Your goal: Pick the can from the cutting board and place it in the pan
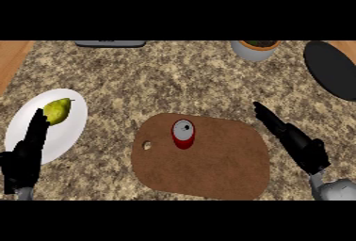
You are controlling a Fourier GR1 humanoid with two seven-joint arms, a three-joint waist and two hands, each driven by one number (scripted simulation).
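A speckled granite counter (181,80) is filling most of the head view, with a strip of wood showing at its far left edge. On it, toward the near side and centre, a brown cutting board (208,164) with rounded corners is lying flat, a small hole showing near its left end. To the left, a white plate (66,136) is sitting on the counter, well apart from the board. At the far right edge a black pan (332,68) is resting, only partly in view and well apart from the board. The right hand (299,143) is hovering just beside the board's right edge, fingers straight and released, pointing up and to the left, holding nothing. The left hand (26,155) is showing at the lower left, overlapping the near edge of the plate, fingers straight and up, released and grasping nothing. A pale pot (254,51) with dark contents is standing at the far edge, left of the pan. A dark flat object (110,43) is lying at the far edge, cut off by the view. The red can (183,133) is standing on the upper left part of the cutting board, untouched by either hand. A yellow-green pear (58,110) is lying on the far part of the plate.
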